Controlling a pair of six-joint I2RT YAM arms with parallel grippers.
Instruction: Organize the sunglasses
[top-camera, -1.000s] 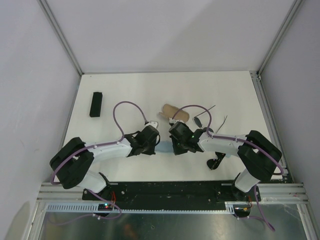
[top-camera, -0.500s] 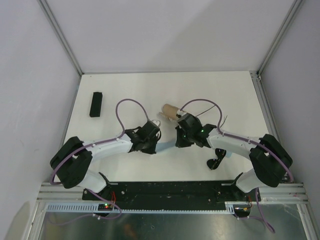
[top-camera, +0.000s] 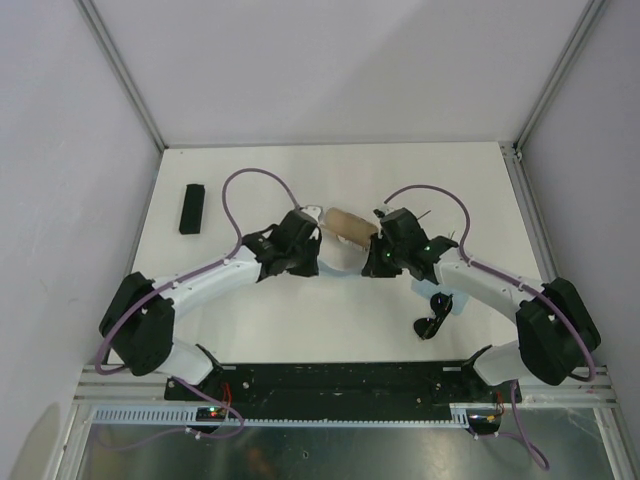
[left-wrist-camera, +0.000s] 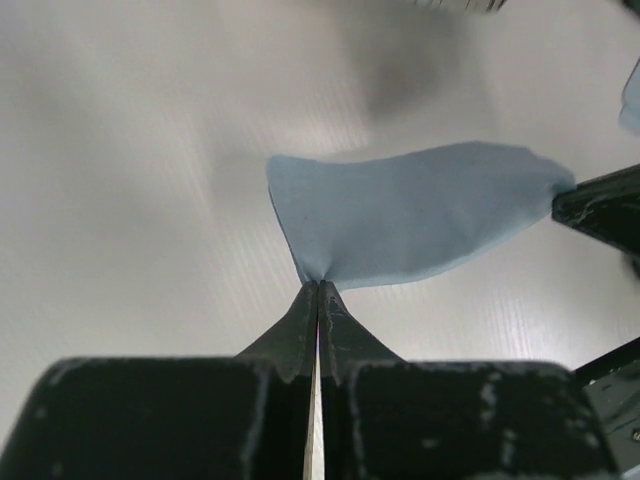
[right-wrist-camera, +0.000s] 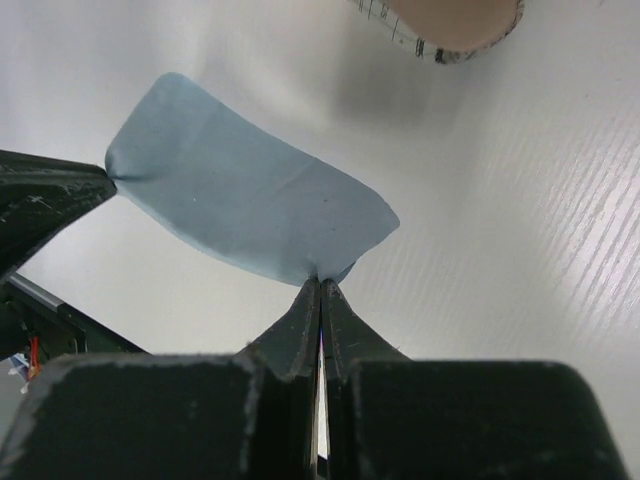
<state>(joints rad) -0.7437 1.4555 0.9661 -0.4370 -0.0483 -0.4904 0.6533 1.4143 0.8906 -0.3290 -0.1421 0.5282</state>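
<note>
Now | left gripper (left-wrist-camera: 317, 287): closed tight on one corner of blue cloth (left-wrist-camera: 410, 215) | right gripper (right-wrist-camera: 320, 283): closed tight on opposite corner | spot: middle of table (top-camera: 250, 180), beside beige case (top-camera: 348, 222)

A: What's sitting on the bench (top-camera: 300, 180)?
B: White top. Black oblong case (top-camera: 192, 208) at the left side, well apart from the rest. Beige oval case (top-camera: 348, 223) mid-bench. Chunky black sunglasses (top-camera: 432, 324) front right.
A: The other pair?
B: Wire-frame sunglasses (top-camera: 427, 213) right of the beige case, mostly covered, only thin wire shows.
</note>
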